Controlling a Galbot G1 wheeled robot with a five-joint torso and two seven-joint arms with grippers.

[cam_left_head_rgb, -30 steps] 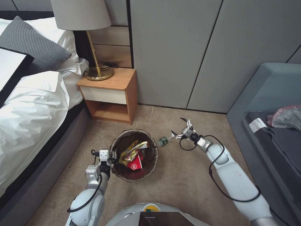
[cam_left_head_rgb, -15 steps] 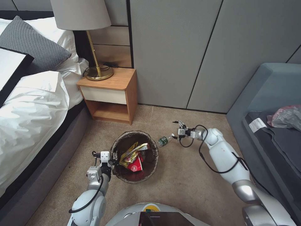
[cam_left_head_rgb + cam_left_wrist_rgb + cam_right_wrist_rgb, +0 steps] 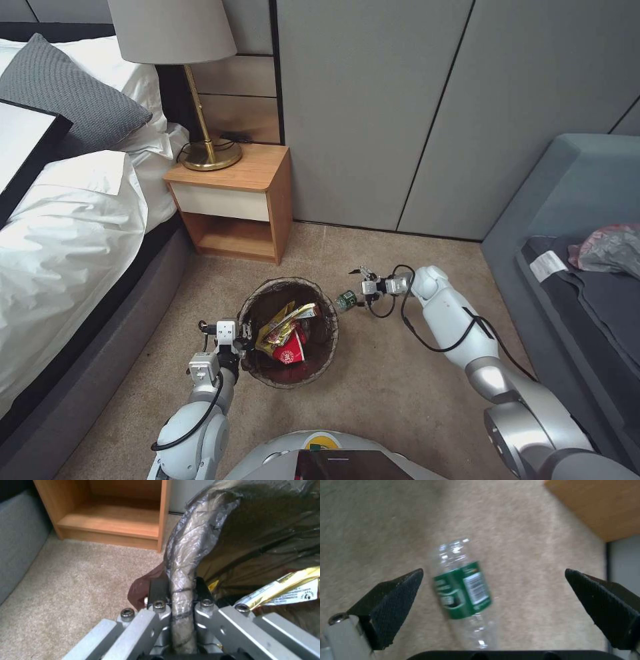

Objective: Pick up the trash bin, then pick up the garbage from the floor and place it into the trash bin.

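Green-labelled and clear, the bottle (image 3: 345, 300) lies on its side on the carpet (image 3: 400, 393), just right of the bin (image 3: 289, 331) and in front of the nightstand (image 3: 233, 203). It looks like the only litter left on the floor in these pictures.

The right gripper (image 3: 357, 288) reaches in from the right and sits at the bottle's far-right end. In the right wrist view its two black pads (image 3: 395, 597) stand wide apart with the bottle (image 3: 464, 595) lying between them, nearer one pad than the other; neither pad touches it, so this claw holds nothing.

The left gripper (image 3: 241, 331) is at the bin's near-left edge. In the left wrist view its fingers (image 3: 158, 590) are closed on the rim (image 3: 181, 562), one outside and one inside, pinching the bag liner (image 3: 266, 530) folded over it.

Inside the bin lie a yellow wrapper (image 3: 283, 323) and a red-and-white cup (image 3: 288, 350); other pieces below them are too hidden to name.

By my reading the task is well along: the bin is in hand and several pieces are already in it. What remains is to close on the bottle, lift it and drop it into the bin. The bottle sits off-centre in the open claw, and being round and light it may roll as the pads close.
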